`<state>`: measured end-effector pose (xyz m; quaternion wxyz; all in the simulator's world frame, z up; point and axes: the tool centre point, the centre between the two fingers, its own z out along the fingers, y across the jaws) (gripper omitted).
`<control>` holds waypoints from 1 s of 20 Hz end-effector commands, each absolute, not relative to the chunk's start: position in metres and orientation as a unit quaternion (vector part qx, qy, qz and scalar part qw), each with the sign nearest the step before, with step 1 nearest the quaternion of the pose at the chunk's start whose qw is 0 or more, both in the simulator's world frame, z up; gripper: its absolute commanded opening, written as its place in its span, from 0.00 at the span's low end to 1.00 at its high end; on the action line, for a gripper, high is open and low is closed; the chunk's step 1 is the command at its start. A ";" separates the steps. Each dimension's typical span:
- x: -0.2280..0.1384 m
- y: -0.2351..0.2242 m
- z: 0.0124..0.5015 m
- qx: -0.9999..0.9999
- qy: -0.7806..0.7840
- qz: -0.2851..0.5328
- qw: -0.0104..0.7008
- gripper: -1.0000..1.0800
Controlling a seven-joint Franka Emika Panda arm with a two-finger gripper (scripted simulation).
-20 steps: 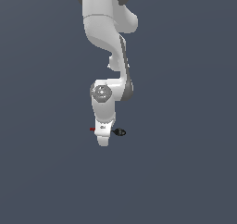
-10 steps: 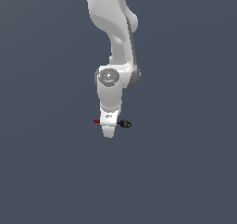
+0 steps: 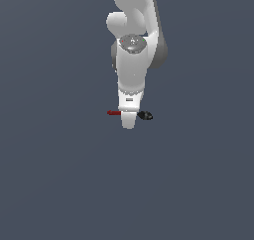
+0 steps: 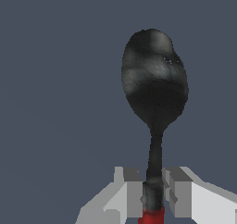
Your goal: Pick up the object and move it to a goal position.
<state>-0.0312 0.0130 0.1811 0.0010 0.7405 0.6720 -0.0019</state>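
Observation:
The object is a small stick-like tool with a dark red handle, a thin black shaft and a black rounded head. In the exterior view it lies level across the tip of the white arm, red end toward that view's left, head toward its right, its middle hidden by the hand. My gripper hangs straight down and is shut on it. The wrist view shows the two grey fingers pressed on the shaft just past the red handle, with the black head sticking out in front.
Plain dark grey-blue ground fills both views. The white arm comes down from the top of the exterior view. No other objects show.
The arm has carried the object upward and toward the exterior view's right over the last second. The object has stayed level in the shut fingers.

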 end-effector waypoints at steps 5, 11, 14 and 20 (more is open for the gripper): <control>-0.050 0.046 0.254 0.740 0.673 -0.002 0.001 0.00; -0.066 0.077 0.322 0.740 0.673 -0.001 0.000 0.00; -0.073 0.091 0.355 0.740 0.673 -0.001 0.000 0.00; -0.086 0.118 0.417 0.740 0.673 -0.001 0.000 0.00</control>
